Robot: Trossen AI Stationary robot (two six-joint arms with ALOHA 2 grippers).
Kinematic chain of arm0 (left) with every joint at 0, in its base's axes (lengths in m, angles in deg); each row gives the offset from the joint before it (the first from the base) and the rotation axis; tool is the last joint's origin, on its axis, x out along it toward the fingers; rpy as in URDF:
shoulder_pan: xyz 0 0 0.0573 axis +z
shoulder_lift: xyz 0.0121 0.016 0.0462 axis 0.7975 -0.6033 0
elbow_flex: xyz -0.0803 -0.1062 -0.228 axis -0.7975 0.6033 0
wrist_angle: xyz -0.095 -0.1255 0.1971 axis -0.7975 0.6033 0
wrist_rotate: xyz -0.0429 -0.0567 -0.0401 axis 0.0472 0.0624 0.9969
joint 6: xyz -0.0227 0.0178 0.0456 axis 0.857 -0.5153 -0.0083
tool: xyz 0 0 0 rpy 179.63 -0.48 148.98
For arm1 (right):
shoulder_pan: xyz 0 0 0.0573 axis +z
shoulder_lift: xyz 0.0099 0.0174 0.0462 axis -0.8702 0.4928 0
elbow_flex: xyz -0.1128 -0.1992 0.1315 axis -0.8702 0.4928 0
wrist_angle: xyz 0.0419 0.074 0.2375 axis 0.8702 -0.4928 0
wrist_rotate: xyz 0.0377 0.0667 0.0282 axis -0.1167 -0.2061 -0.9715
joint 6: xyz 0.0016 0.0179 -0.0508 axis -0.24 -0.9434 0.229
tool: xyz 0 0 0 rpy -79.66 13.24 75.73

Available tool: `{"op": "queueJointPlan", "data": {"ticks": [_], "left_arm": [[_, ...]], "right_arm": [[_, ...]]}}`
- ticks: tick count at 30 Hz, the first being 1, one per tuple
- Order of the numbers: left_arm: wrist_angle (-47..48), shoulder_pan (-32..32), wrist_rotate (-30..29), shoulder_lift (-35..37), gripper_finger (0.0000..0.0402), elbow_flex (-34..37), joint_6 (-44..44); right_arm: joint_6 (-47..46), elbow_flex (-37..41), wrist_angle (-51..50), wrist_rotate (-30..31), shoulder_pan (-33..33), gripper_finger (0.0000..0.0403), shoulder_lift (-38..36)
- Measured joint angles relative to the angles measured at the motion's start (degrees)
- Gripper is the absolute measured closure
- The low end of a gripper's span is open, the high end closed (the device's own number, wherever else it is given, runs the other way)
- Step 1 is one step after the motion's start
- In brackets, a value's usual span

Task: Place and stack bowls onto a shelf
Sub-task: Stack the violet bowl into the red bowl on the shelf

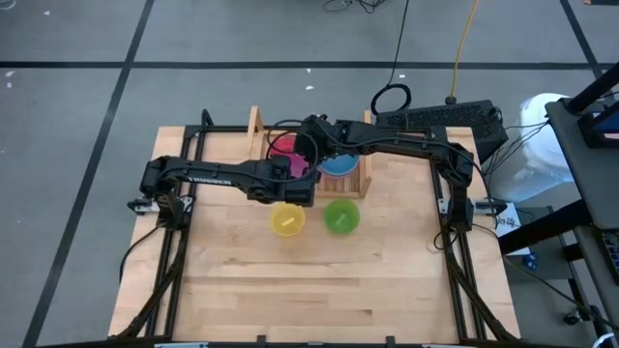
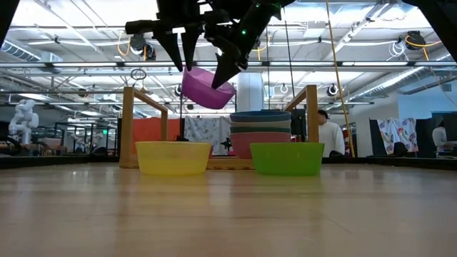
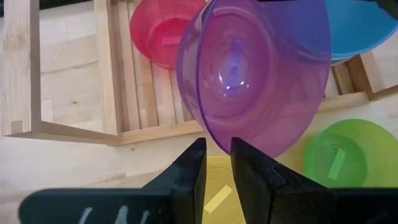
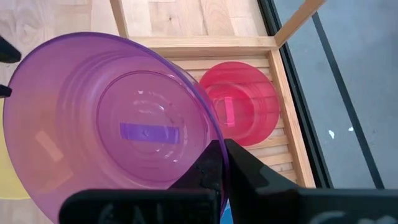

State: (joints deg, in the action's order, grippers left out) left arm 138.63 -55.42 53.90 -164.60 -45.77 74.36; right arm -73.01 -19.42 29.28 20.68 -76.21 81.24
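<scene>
Bowls still wait nearest me on the tabletop: a small round yellow plastic bowl (image 2: 173, 157) and a light green one (image 2: 287, 158), both empty and unshelved. Above them the right gripper (image 4: 217, 163) pinches the tilted purple plastic bowl (image 2: 206, 87) by its rim, while the left gripper (image 3: 216, 163) hangs slightly parted beside it, gripping nothing. Behind, the low light-wood shelf (image 1: 255, 120) holds a stack topped by a blue bowl (image 1: 338, 163) and one red bowl (image 4: 239, 111) alone, so I'd judge it over halfway.

Two dark robot arms. One low light-wood slatted shelf (image 1: 365, 180). Of the small round plastic bowls: one purple (image 2: 207, 87), one red (image 4: 244, 111), one yellow (image 1: 286, 218), one light green (image 1: 340, 216), and one stack topped by blue (image 2: 260, 132).
</scene>
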Motion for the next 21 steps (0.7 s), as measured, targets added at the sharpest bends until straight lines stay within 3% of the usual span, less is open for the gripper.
{"op": "queueJointPlan", "data": {"ticks": [21], "left_arm": [[2.46,-1.01,2.62,0.00,0.0323,0.00,-6.07]], "right_arm": [[2.90,0.00,-0.93,-3.31,-0.12,0.0403,0.02]]}}
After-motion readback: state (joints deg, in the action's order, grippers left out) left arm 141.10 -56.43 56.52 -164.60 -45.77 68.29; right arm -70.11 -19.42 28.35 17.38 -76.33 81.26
